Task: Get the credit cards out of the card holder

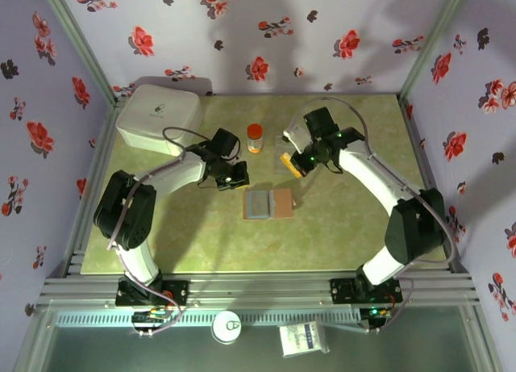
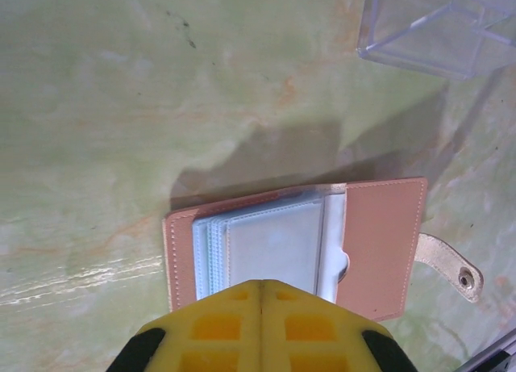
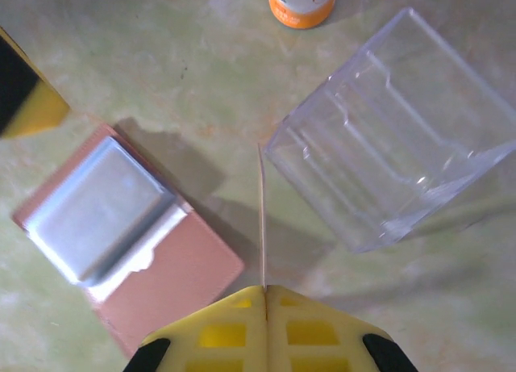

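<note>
The card holder (image 3: 129, 243) lay open on the worktop (image 3: 121, 65), with the left tool (image 2: 260, 287) pressed together near it. A card (image 3: 262, 219) was pinched edge-on by the right tool (image 3: 264, 295); it would best be lowered flat before release.

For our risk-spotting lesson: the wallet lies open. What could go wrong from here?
The right pincer grips a thin card by one edge; it may slip. The clear box stands close and could snag it. The card holder lies loose, so the left pincer might drag it.

The reddish-brown card holder (image 1: 268, 203) lies open flat, sleeves up; a thin card (image 3: 262, 219) shows edge-on.
</note>
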`<action>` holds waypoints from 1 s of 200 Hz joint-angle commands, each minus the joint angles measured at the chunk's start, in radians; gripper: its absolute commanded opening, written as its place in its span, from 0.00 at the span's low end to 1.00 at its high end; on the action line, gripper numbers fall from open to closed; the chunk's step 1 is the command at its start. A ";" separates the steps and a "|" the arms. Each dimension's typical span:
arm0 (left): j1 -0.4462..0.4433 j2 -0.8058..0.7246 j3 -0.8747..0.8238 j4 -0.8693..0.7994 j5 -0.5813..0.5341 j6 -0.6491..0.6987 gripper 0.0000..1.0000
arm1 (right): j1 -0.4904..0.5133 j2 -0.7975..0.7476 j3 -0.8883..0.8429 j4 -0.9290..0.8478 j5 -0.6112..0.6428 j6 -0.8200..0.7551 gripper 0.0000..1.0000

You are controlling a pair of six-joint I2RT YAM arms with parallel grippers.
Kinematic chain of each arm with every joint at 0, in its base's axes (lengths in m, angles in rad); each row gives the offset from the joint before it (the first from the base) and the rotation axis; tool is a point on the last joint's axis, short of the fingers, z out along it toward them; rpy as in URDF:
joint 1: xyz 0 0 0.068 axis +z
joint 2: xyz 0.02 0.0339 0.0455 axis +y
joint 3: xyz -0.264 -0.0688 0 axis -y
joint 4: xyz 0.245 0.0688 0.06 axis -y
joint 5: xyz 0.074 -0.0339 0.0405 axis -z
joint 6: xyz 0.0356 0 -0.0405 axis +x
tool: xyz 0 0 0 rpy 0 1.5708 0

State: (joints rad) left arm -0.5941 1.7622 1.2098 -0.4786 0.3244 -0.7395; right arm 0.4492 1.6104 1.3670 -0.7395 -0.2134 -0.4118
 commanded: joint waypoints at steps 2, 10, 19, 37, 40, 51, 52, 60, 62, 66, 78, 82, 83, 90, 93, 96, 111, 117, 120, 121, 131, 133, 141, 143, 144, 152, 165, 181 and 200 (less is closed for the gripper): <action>0.017 -0.040 -0.031 0.007 -0.010 0.031 0.00 | -0.004 0.089 0.119 -0.147 0.056 -0.317 0.00; 0.022 -0.042 -0.040 0.012 -0.014 0.030 0.00 | -0.004 0.129 0.167 -0.183 0.071 -0.358 0.00; 0.026 -0.045 -0.050 0.018 -0.014 0.027 0.00 | -0.004 0.176 0.224 -0.225 0.083 -0.403 0.00; 0.033 -0.054 -0.068 0.029 -0.014 0.023 0.00 | -0.006 0.269 0.342 -0.306 0.110 -0.467 0.00; 0.032 -0.057 -0.070 0.029 -0.013 0.024 0.00 | -0.006 0.285 0.362 -0.319 0.114 -0.476 0.00; 0.035 -0.062 -0.074 0.031 -0.014 0.024 0.00 | -0.006 0.336 0.429 -0.362 0.122 -0.510 0.00; 0.036 -0.062 -0.075 0.032 -0.014 0.024 0.00 | -0.006 0.341 0.433 -0.365 0.123 -0.512 0.00; 0.037 -0.064 -0.076 0.032 -0.014 0.024 0.00 | -0.006 0.377 0.477 -0.386 0.127 -0.533 0.00; 0.037 -0.065 -0.076 0.032 -0.014 0.024 0.00 | -0.006 0.384 0.493 -0.390 0.127 -0.536 0.00; 0.039 -0.066 -0.076 0.032 -0.013 0.024 0.00 | -0.007 0.398 0.513 -0.399 0.128 -0.547 0.00; 0.042 -0.069 -0.075 0.030 -0.013 0.026 0.00 | -0.009 0.452 0.569 -0.424 0.127 -0.574 0.00; 0.042 -0.070 -0.075 0.030 -0.014 0.028 0.00 | -0.010 0.468 0.585 -0.430 0.128 -0.581 0.00; 0.044 -0.070 -0.075 0.030 -0.014 0.028 0.00 | -0.010 0.471 0.591 -0.432 0.128 -0.582 0.00; 0.045 -0.071 -0.073 0.027 -0.013 0.028 0.00 | -0.012 0.499 0.624 -0.450 0.123 -0.593 0.00; 0.045 -0.071 -0.072 0.027 -0.012 0.028 0.00 | -0.012 0.510 0.638 -0.456 0.120 -0.595 0.00; 0.045 -0.072 -0.072 0.026 -0.012 0.030 0.00 | -0.015 0.523 0.650 -0.464 0.117 -0.600 0.00; 0.049 -0.074 -0.072 0.023 -0.012 0.031 0.00 | -0.018 0.572 0.701 -0.488 0.108 -0.614 0.00; 0.050 -0.074 -0.072 0.022 -0.012 0.029 0.00 | -0.020 0.589 0.715 -0.492 0.109 -0.619 0.00; 0.049 -0.076 -0.072 0.021 -0.013 0.031 0.00 | -0.019 0.596 0.719 -0.493 0.109 -0.620 0.00; 0.050 -0.076 -0.072 0.021 -0.012 0.031 0.00 | -0.019 0.598 0.721 -0.494 0.110 -0.621 0.00; 0.052 -0.076 -0.073 0.020 -0.012 0.034 0.00 | -0.021 0.622 0.745 -0.506 0.105 -0.628 0.00; 0.053 -0.076 -0.073 0.019 -0.012 0.034 0.00 | -0.021 0.626 0.749 -0.508 0.103 -0.629 0.00; 0.053 -0.076 -0.074 0.017 -0.013 0.037 0.00 | -0.022 0.642 0.763 -0.519 0.092 -0.634 0.00; 0.054 -0.076 -0.074 0.016 -0.012 0.036 0.00 | -0.022 0.645 0.765 -0.522 0.089 -0.637 0.00; 0.054 -0.076 -0.074 0.015 -0.012 0.036 0.00 | -0.022 0.646 0.767 -0.523 0.088 -0.637 0.00; 0.057 -0.077 -0.075 0.015 -0.013 0.038 0.00 | -0.022 0.657 0.774 -0.533 0.078 -0.644 0.00; 0.059 -0.078 -0.076 0.014 -0.012 0.039 0.00 | -0.023 0.673 0.777 -0.548 0.064 -0.658 0.00; 0.063 -0.076 -0.076 0.015 -0.010 0.039 0.00 | -0.022 0.688 0.776 -0.562 0.051 -0.672 0.00; 0.065 -0.069 -0.073 0.017 -0.007 0.039 0.00 | -0.023 0.701 0.770 -0.573 0.035 -0.690 0.00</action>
State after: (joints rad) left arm -0.5396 1.7145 1.1412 -0.4530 0.3164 -0.7250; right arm 0.4316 2.2871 2.1193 -1.2438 -0.1390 -1.0496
